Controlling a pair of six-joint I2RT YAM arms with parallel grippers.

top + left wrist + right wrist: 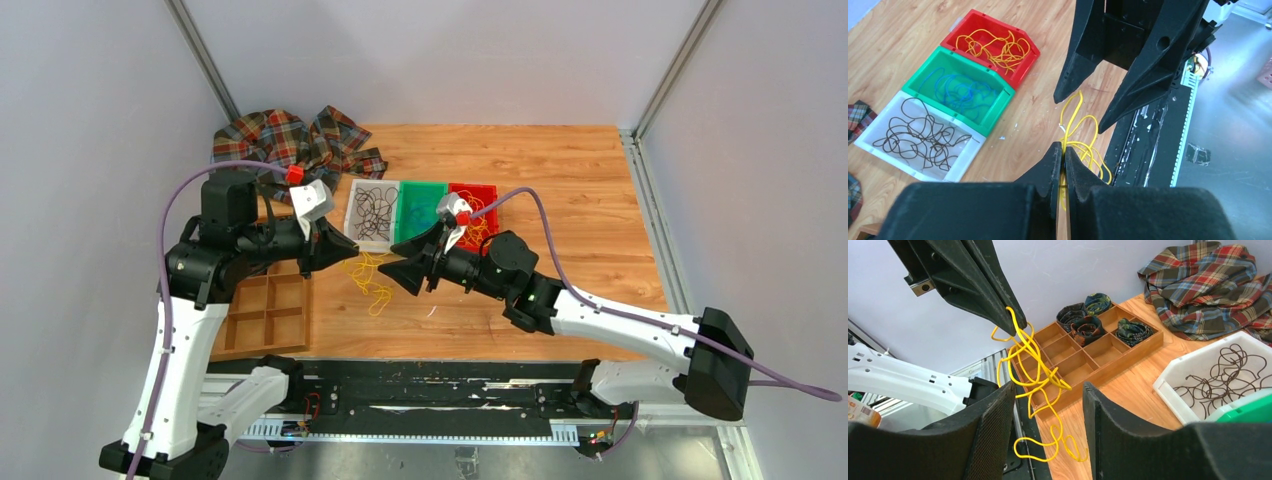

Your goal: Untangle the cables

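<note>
Left gripper [1064, 150] is clamping its jaws on a bunch of yellow cables [1034, 371] dangling above the table [560, 200]; the right gripper [1048, 386] is hanging just beside them, jaws apart. A wooden divided tray [1118, 360] is holding dark coiled bundles [1088, 329] in some compartments — the white bin [973, 152] is holding black strands [918, 135], the green bin [998, 107] blue strands [955, 92], the red bin [1023, 67] yellow strands [998, 47].

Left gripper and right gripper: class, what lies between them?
In the left wrist view, yellow cables, pinched by the left gripper, loop toward the open right gripper.
</note>
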